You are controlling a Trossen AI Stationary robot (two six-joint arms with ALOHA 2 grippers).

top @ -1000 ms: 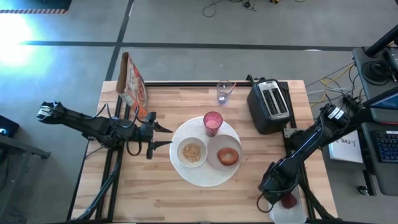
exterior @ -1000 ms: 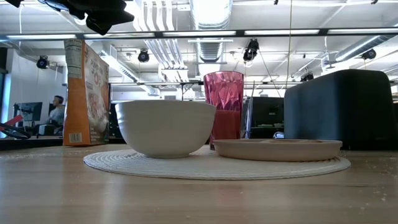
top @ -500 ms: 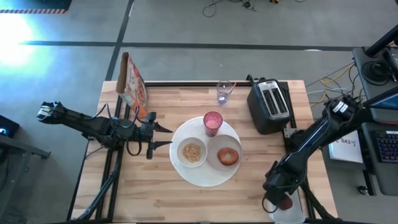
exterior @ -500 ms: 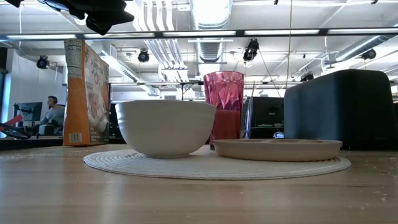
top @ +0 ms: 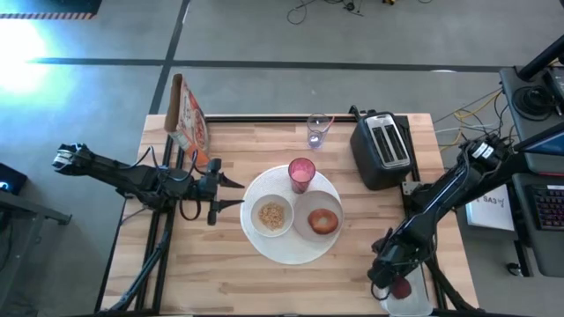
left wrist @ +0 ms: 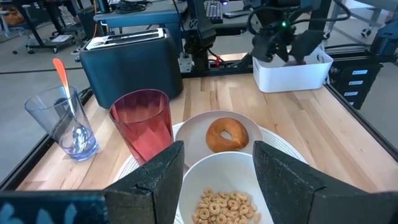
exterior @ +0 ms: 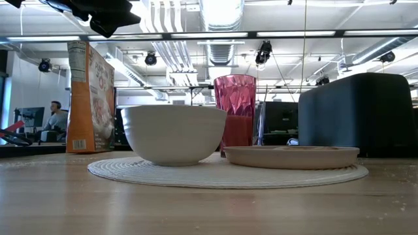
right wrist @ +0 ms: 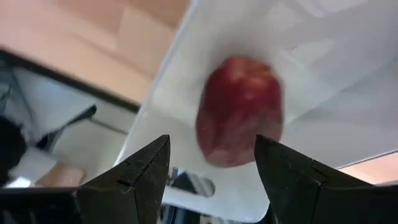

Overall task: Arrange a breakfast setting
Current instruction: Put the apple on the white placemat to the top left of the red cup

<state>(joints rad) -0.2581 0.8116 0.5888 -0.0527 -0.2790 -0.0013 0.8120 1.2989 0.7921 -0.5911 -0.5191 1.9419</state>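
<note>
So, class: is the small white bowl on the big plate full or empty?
Partly filled. The left wrist view shows the small white bowl holding ring-shaped cereal below its rim; the high view shows the same tan cereal inside.

- Strong glare is washing out the floor at 9 o'clock to 10 o'clock in the high view, bleaching it blue-white.
- Light is falling evenly on the table [top: 264, 273], and the arms are casting only faint shadows.
- In the low view, ceiling light strips [exterior: 222, 13] are glowing bright, backlighting the small white bowl [exterior: 174, 134] and pink cup [exterior: 236, 111]; the near tabletop is blurring at 6 o'clock.
- The right wrist view is looking soft: the dark-red fruit [right wrist: 240, 111] and white rectangular tray [right wrist: 348, 74] are smearing out of focus.
- The left wrist view is staying crisp, its 2 near fingers [left wrist: 158, 186] blurring slightly.
</note>
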